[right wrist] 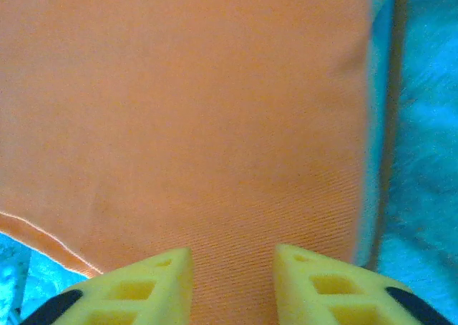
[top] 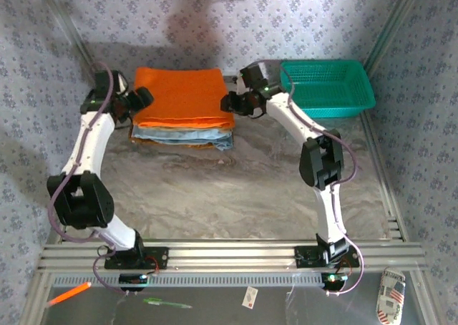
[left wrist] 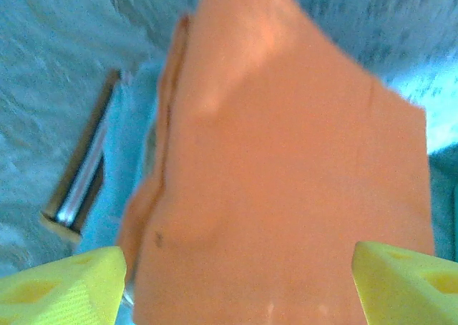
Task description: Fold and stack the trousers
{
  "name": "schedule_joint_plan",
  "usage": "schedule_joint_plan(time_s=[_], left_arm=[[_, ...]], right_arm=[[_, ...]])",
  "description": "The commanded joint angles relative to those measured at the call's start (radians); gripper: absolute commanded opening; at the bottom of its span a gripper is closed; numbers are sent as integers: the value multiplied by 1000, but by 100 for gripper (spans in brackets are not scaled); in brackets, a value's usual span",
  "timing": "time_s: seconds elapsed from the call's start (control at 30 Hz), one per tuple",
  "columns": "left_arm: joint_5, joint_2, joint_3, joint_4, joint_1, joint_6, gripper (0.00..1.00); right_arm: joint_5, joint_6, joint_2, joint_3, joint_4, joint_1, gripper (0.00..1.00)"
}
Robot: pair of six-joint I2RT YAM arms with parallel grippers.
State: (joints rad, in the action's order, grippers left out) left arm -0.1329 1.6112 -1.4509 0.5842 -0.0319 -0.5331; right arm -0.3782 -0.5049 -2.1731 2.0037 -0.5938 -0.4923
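The orange trousers (top: 182, 96) lie folded into a flat rectangle on top of a stack at the back of the table. My left gripper (top: 143, 99) is at the stack's left edge. In the left wrist view the left gripper (left wrist: 240, 285) is open, its yellow fingers (left wrist: 64, 289) far apart above the trousers (left wrist: 286, 175). My right gripper (top: 232, 102) is at the stack's right edge. In the right wrist view the right gripper (right wrist: 234, 285) is open over the trousers (right wrist: 186, 110), with flat fabric showing in the gap between the fingers.
Under the trousers lie a light blue folded cloth (top: 189, 133) and a tan folded cloth (top: 172, 144). A teal basket (top: 329, 87) stands at the back right, close behind the right arm. The marbled table (top: 215, 189) stretches in front of the stack.
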Motion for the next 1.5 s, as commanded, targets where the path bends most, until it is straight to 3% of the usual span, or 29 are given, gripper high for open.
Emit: schedule_joint_plan(time_s=[0.0,0.13,0.23,0.5,0.6,0.7,0.9,0.97,1.03,1.13,1.2,1.3,1.47], left_arm=[[61,98,61,-16,-17,-28,82],[62,222,-8,53,-24,-34,77],[75,210,-26,74,-31,-36,77],[92,-93,-8,144,-48,-34,90],[22,-237,4,170,-49,-39,92],[-11,-396,23,164,-49,-39,100],[-71,-669,149,156,-29,-82,98],[-109,-765,268,102,30,-105,93],[-61,-829,381,51,154,-106,90],[154,-823,476,21,442,-81,90],[288,-724,499,-33,628,-82,90],[423,-479,435,-122,817,-62,94],[434,-61,247,-246,846,-144,95]], right_arm=[[16,-36,-67,-20,21,-16,32],[16,-34,-138,98,-87,-24,32],[29,-5,-136,180,-174,-25,36],[90,43,106,161,-249,-30,46],[106,48,245,62,-213,-45,49],[140,54,389,-39,-175,-69,51],[273,49,627,-274,-113,-120,58],[291,26,681,-387,-75,-121,58],[302,-9,751,-533,-14,-120,58],[343,-56,852,-698,40,-108,58],[374,-88,919,-790,42,-86,61],[376,-116,1017,-928,50,-34,64],[352,-171,1168,-1069,29,89,70]])
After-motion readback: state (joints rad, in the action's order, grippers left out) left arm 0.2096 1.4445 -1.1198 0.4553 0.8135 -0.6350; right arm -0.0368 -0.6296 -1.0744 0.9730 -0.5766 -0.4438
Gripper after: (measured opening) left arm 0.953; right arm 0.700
